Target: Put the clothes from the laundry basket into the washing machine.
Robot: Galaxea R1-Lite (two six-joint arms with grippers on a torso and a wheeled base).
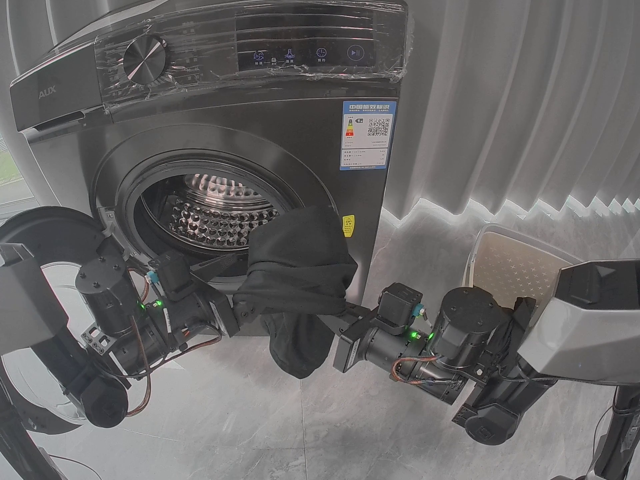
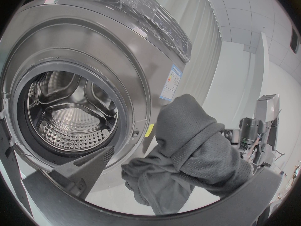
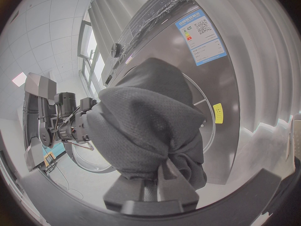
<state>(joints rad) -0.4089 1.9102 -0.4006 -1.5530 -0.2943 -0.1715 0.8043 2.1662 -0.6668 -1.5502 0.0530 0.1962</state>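
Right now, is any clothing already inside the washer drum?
No, the drum is bare perforated metal, and the black garment hangs outside it.

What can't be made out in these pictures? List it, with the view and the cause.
- Laundry basket, head view: its inside is hidden behind the right arm, so whether clothes are left in it cannot be told.
- Washing machine door, head view: cut off by the left edge and partly covered by the left arm.
- Black garment, every view: bunched up, so its type cannot be told.
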